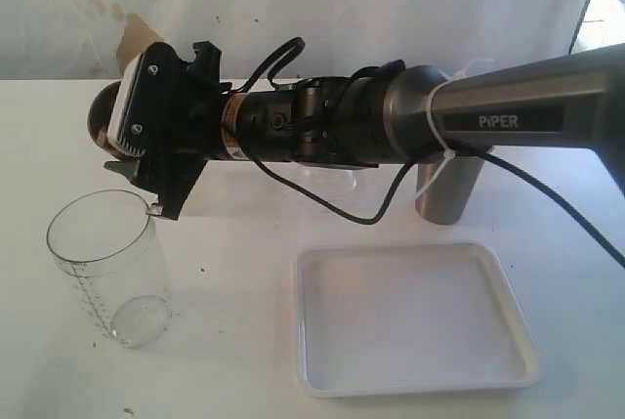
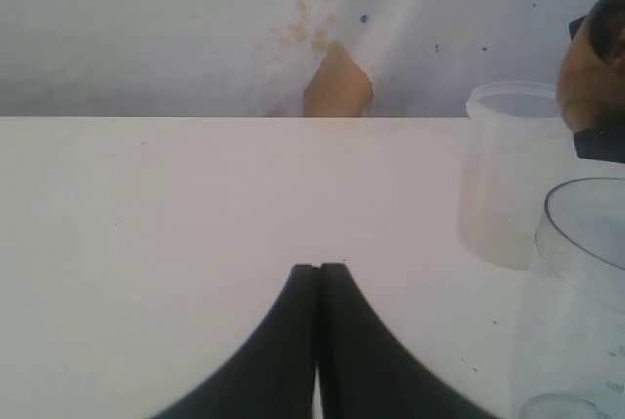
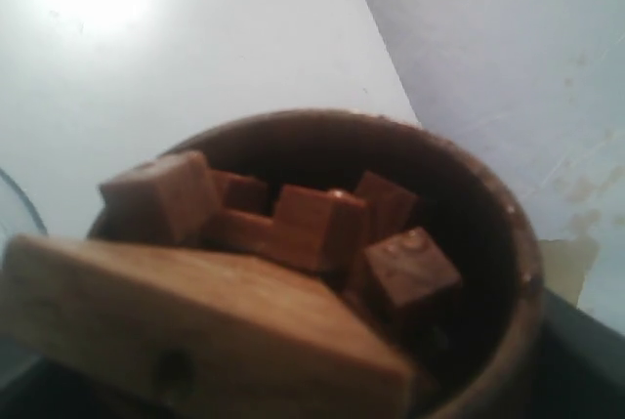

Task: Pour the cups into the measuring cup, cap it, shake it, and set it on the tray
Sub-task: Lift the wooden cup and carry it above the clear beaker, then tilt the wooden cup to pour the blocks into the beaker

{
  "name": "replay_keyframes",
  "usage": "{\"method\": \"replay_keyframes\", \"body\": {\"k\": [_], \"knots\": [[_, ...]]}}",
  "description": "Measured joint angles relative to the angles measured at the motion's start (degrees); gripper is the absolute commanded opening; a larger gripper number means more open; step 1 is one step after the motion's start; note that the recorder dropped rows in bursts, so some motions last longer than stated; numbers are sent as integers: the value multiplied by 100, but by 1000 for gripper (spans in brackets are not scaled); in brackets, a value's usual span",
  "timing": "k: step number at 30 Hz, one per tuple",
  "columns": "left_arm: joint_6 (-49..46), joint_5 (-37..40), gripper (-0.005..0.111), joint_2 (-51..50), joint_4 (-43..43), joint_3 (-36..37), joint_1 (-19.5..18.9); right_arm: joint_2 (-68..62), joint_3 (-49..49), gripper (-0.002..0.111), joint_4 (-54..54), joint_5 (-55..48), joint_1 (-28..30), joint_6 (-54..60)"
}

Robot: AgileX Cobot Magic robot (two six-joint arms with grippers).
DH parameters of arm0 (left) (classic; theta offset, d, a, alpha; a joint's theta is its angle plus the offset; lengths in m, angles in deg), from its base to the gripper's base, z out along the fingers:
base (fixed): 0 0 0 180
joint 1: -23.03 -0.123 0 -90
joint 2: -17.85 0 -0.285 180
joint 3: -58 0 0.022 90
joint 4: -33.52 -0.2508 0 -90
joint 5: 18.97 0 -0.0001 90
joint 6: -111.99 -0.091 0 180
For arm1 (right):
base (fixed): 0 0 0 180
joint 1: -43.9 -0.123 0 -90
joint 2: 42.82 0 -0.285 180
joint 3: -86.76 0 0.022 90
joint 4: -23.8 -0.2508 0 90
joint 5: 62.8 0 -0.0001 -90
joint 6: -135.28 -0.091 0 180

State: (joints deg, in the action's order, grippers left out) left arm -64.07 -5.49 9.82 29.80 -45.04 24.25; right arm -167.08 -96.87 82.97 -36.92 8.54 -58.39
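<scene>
The measuring cup (image 1: 103, 268) is clear plastic, tray (image 1: 410, 321) glossy white plastic, tumbler (image 1: 451, 189) brushed metal, brown cup (image 3: 508, 243) wood.

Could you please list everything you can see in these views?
wooden cup: one, dark brown, held above the table's left side
wooden blocks: several, brown, inside the wooden cup
measuring cup: one, clear, front left
steel tumbler: one, silver, behind the right arm
tray: one, white, front right
translucent container: one, milky, near the measuring cup
table: one, white
left tool: black, shut, empty
right tool: black and white, gripping the wooden cup
</scene>
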Motion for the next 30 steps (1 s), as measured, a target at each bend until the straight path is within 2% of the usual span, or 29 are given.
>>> {"method": "replay_keyframes", "body": {"k": [13, 30], "knots": [[0, 0, 0, 0, 0, 0, 0, 0, 0, 0, 9, 8, 0, 1102], [0, 0, 0, 0, 0, 0, 0, 172, -11, 0, 13, 473, -68, 1187]]}}
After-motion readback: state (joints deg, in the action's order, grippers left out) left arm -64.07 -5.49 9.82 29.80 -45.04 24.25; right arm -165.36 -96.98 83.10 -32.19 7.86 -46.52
